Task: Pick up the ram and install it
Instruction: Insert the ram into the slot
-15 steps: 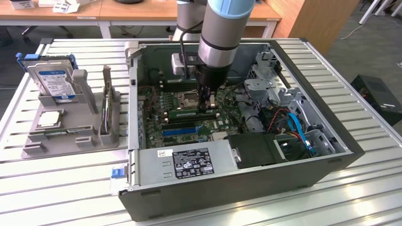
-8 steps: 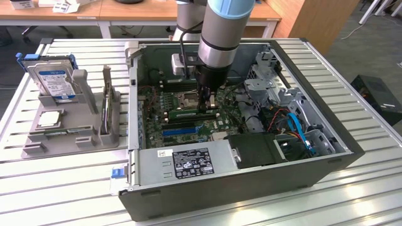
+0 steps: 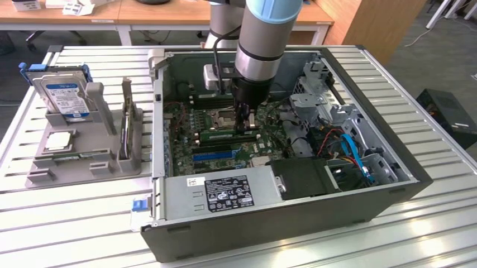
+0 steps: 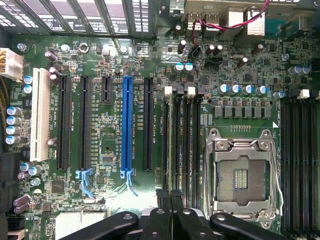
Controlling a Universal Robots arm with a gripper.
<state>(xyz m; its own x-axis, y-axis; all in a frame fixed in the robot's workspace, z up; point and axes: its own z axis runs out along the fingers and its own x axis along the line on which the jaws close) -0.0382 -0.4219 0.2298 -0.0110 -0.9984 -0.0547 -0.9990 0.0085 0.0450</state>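
The ram [image 3: 223, 135] stands on edge in a memory slot on the motherboard [image 4: 107, 200], directly beneath your jaws. The jaws are almost fully closed, and they appear to pinch the ram's thin top edge, so treat it as gripped.

In the exterior view the jaws meet the stick near one end, and its long axis runs from them toward that view's left. In the wrist view the same edge [image 4: 171, 145] shows as a pale green line leading straight away from the fingertips [image 4: 161, 220]. It lies in line with the slot under it.

A white latch [image 4: 167, 90] sits at the end of that slot farthest from the jaws. You cannot tell from here whether the ram is pushed fully home or whether the latch has closed on it.

To one side of the ram, parallel to it, lies the blue slot [image 4: 127, 125]. To the other side, past three more memory slots, is the open CPU socket [image 4: 241, 175].

Well apart from the jaws, outside the case [image 3: 298, 223], a grey holder [image 3: 89, 170] on the bench [image 3: 67, 223] carries the hard drive [image 3: 63, 97].
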